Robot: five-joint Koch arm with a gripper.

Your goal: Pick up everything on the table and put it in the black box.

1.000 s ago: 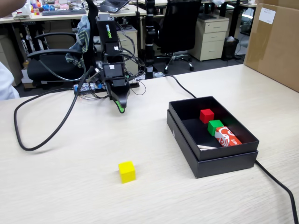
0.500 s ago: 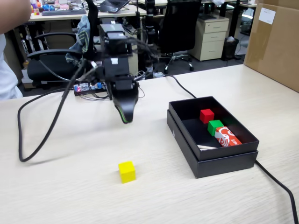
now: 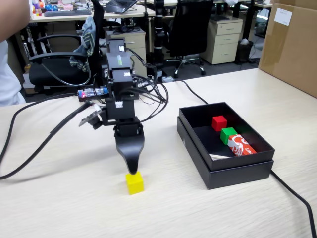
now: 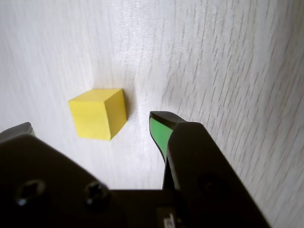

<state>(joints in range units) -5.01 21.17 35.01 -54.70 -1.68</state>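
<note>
A yellow cube [image 3: 134,182] lies on the pale wood table, left of the black box [image 3: 195,141]. My gripper [image 3: 131,168] hangs tip-down just above and behind the cube. In the wrist view the cube [image 4: 98,113] lies on the table between and just beyond my two green-padded jaws. My gripper [image 4: 90,123] is open and empty, with its tips standing wider apart than the cube. Inside the box lie a red cube [image 3: 219,123], a green cube [image 3: 228,135] and a red-and-white can [image 3: 241,145].
Black cables [image 3: 44,139] run across the table left of the arm and one runs past the box's right corner [image 3: 297,198]. A cardboard box [image 3: 291,44] stands at the far right. Office chairs and desks stand behind the table.
</note>
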